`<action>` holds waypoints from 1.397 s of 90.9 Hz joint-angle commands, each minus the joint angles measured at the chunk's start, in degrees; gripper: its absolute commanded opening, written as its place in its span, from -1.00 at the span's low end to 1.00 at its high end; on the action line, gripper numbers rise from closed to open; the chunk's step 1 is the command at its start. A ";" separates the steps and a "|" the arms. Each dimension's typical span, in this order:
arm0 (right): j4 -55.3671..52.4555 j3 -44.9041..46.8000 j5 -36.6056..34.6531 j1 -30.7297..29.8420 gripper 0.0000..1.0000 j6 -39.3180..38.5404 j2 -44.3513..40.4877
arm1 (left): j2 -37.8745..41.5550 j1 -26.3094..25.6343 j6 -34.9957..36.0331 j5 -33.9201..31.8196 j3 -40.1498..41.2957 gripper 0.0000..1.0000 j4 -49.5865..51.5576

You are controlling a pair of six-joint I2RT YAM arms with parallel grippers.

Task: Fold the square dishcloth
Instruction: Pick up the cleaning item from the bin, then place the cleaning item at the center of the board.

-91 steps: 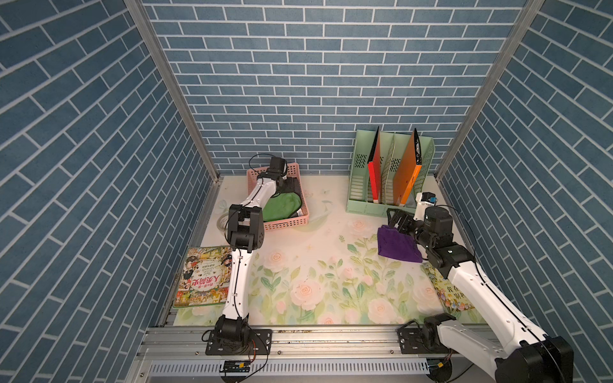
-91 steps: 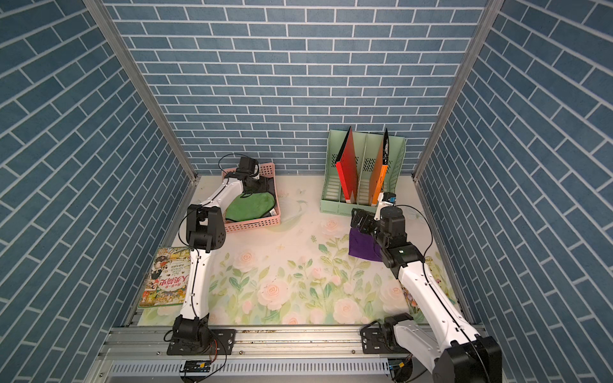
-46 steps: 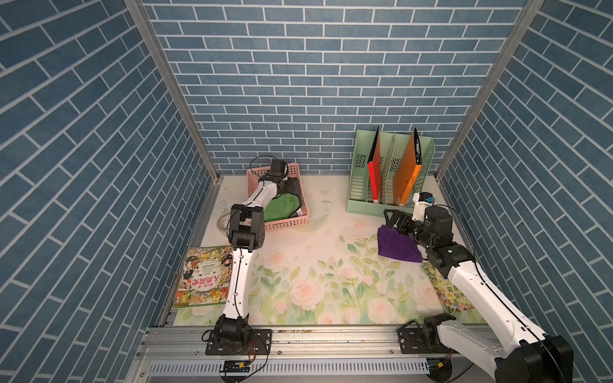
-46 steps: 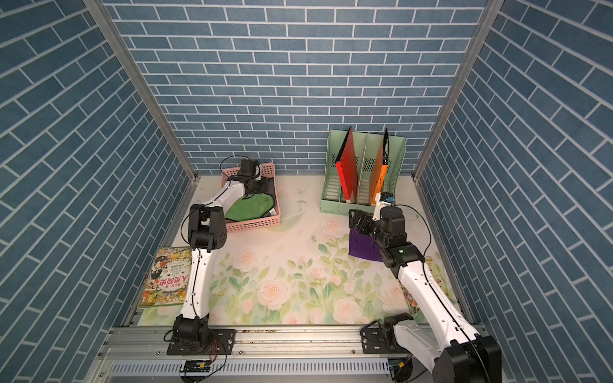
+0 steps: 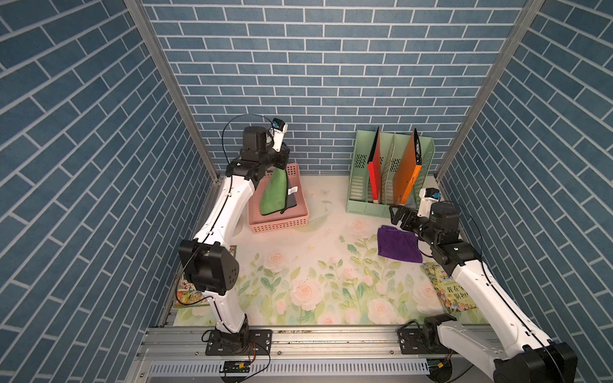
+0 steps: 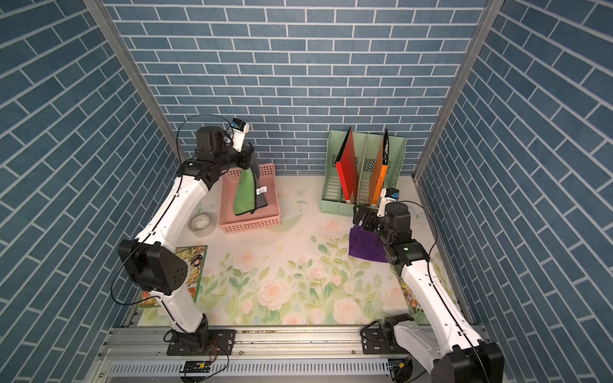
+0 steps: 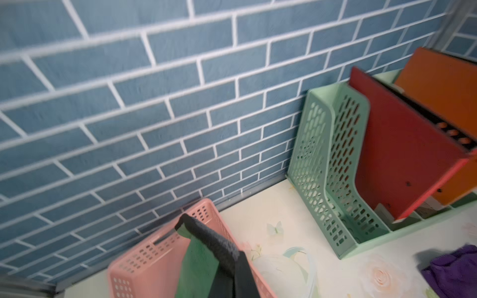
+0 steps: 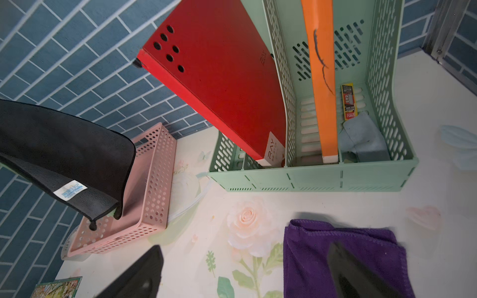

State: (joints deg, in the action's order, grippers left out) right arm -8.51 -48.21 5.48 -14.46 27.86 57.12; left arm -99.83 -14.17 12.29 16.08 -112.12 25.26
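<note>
We are holding the left end effector (image 5: 278, 166) high at the back, jaws pinching the green cloth (image 5: 273, 195); the right end effector (image 5: 399, 217) is hovering well above the table, jaws spread wide.

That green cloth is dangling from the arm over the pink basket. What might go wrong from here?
1. The left tool pinches the green cloth by one end only, so it may slip out or land bunched.
2. Its lower end hangs low over the pink basket; moving sideways might snag the rim.
3. The open right tool sits close to the green file rack and might bump it.
</note>
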 commanded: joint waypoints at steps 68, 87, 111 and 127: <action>-5.92 1.78 -1.94 -14.97 0.99 -12.64 -2.53 | 20.21 -20.24 20.18 3.80 31.56 -1.00 21.93; -6.96 3.73 -2.58 -19.06 0.95 -11.74 2.97 | 14.68 -6.39 20.84 -3.64 43.80 -1.00 11.01; -1.88 6.45 -3.34 -32.80 0.82 -5.12 17.14 | 10.97 -1.29 24.89 -6.13 48.02 -1.00 8.41; 0.25 2.85 -6.89 -39.44 0.78 -3.62 28.44 | 10.52 -1.17 25.47 -6.08 48.19 -1.00 9.25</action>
State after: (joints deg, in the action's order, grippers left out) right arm -10.57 -42.59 1.89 -51.62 21.28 81.36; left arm -89.14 -15.40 36.36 10.46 -64.03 34.85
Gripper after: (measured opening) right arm 0.893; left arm 0.083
